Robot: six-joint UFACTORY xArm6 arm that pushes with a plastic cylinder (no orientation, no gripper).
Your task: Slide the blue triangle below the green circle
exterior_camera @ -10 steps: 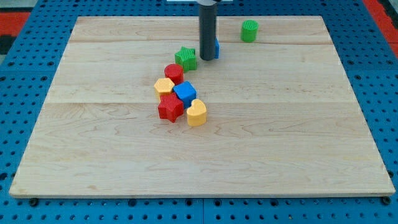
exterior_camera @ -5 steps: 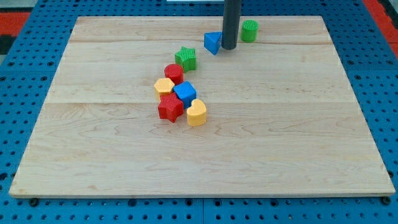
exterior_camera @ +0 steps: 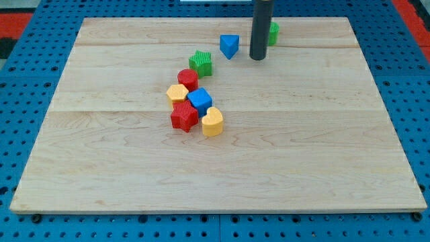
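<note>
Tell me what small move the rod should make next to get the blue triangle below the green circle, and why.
Probably bring my tip round to the view's left of the blue triangle and push it rightward and a little down. The tip now stands right of the triangle, just below-left of the green circle, so it sits on the wrong side for pushing.

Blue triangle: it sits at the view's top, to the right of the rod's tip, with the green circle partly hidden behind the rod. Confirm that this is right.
One detail is wrong. In the camera view the blue triangle lies to the view's left of my tip, not its right, with a gap between them. The rest holds: it is near the view's top, and the green circle is partly hidden behind the rod.
</note>
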